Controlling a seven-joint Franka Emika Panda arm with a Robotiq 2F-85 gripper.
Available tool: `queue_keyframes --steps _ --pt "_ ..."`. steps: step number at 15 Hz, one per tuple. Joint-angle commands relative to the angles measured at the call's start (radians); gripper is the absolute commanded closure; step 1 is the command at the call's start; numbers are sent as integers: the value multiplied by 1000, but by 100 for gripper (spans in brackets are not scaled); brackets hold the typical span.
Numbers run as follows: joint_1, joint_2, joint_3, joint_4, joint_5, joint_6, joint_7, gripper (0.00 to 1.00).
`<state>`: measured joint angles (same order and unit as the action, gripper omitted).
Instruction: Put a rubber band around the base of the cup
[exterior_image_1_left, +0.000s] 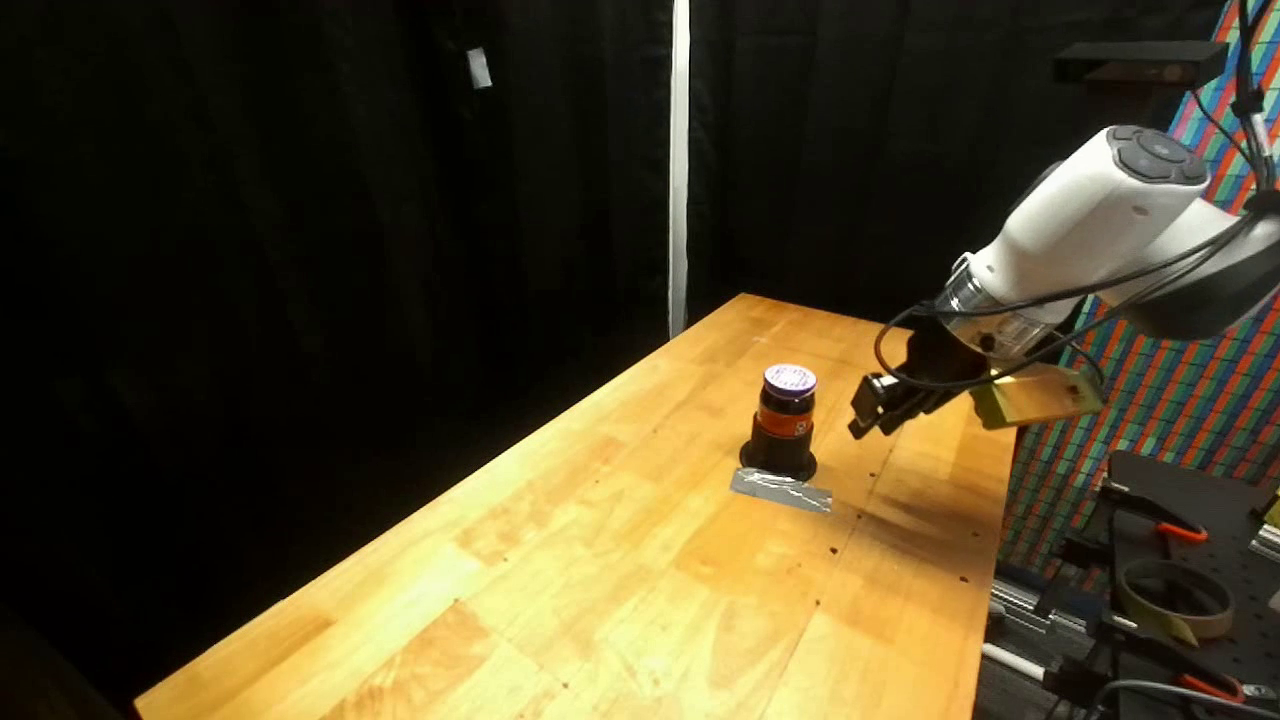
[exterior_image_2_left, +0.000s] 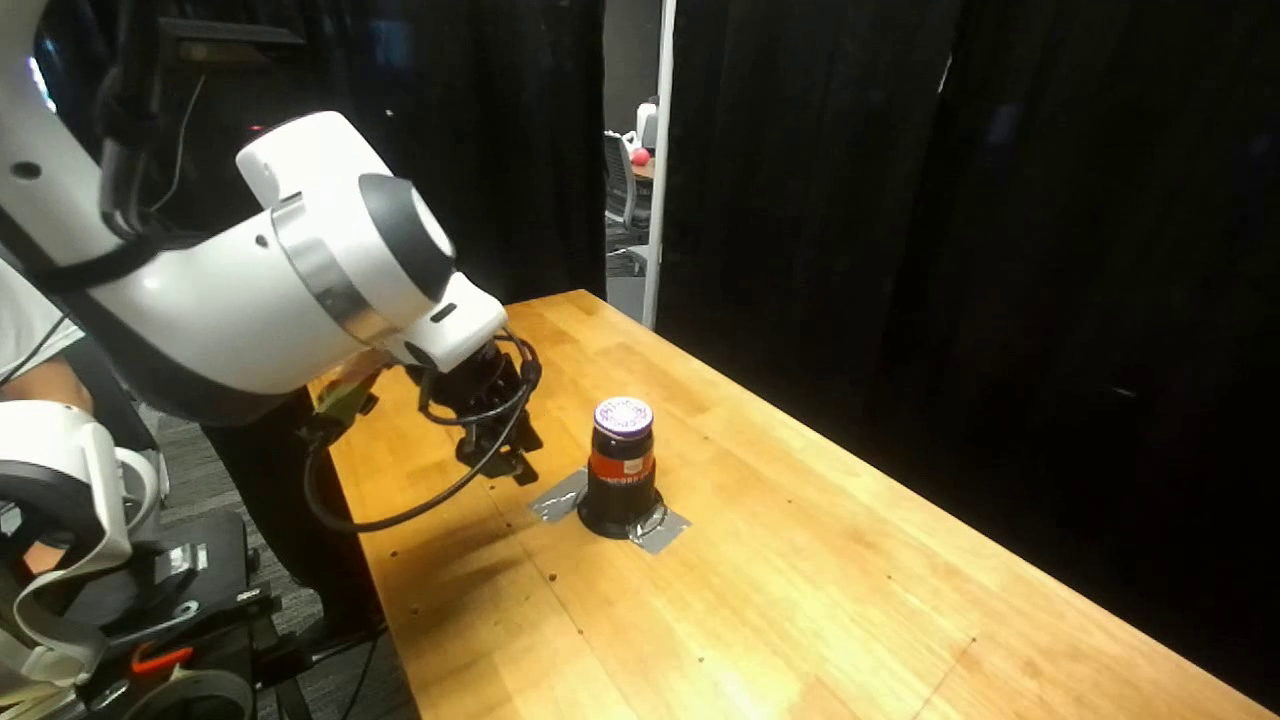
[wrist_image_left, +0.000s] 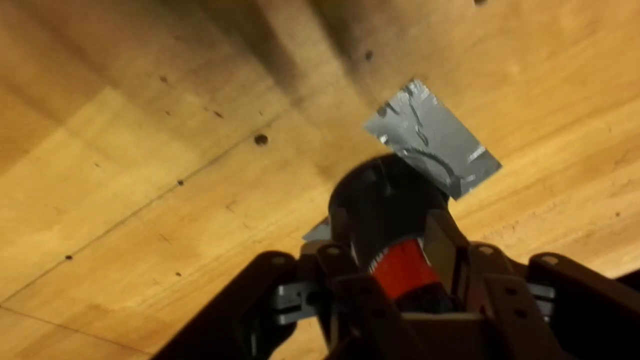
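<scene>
Gripper (wrist_image_left: 389, 222) nearest in the wrist view: fingers (wrist_image_left: 447, 245) parted, a broad gap between the tips. Through that gap shows the cup (wrist_image_left: 404, 267), a dark upright jar with an orange-red label round its middle. In both exterior views the two are apart: gripper tilted above the table (exterior_image_2_left: 800, 620), tips angled downward; cup standing on the wood, near.

Cup's top: lid (exterior_image_2_left: 624, 415), printed white face, purple rim. Cup's foot: black flanged base (wrist_image_left: 367, 192), wider than the body. Cannot tell whether base and body are one piece.

Grey tape strip (wrist_image_left: 442, 140), creased, laps the flange edge. Second strip (wrist_image_left: 321, 230) on the opposite side, mostly hidden in the wrist view. Table of pale wood, small dark holes, gripper's shadow across it.

White arm (exterior_image_2_left: 250, 290) above, black cable (exterior_image_2_left: 430, 515) looping below the wrist.

Beside the table: perforated dark board (exterior_image_1_left: 1170, 475) bearing a roll of tape (exterior_image_1_left: 1210, 625). In an exterior view, white headset (exterior_image_2_left: 70, 440), person (exterior_image_2_left: 25, 315) partly cut off.

Farther: patterned sheet (exterior_image_1_left: 1070, 480), red, green, blue. Black curtains (exterior_image_2_left: 950, 300); through a slit, beside a pale pole (exterior_image_2_left: 656, 200), a chair (exterior_image_2_left: 620, 190).
</scene>
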<state>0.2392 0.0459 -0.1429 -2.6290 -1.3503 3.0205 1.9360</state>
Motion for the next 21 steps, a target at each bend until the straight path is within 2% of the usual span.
queue_keyframes --steps 1,3,4,7,8,10,12,13,14,16,21 --pt "-90 -14 99 -113 237 44 -271 22" --pt "-98 5 145 -145 394 25 -414 8" --pt "-99 46 165 -118 483 2 -491 1" --pt "-89 24 225 -125 740 -59 -710 0" --pt "-132 -1 289 -125 828 -85 -784 0" --pt "-152 -18 359 -103 1003 -133 -926 0" --pt "-159 -46 416 -56 1176 -233 -1061 0" --pt "-150 -79 423 -28 1263 -302 -1132 1" --pt "-100 -114 385 3 1349 -372 -1208 0" --pt "-92 -175 368 76 1414 -525 -1284 0" --pt "-114 -287 330 307 1430 -889 -1371 0"
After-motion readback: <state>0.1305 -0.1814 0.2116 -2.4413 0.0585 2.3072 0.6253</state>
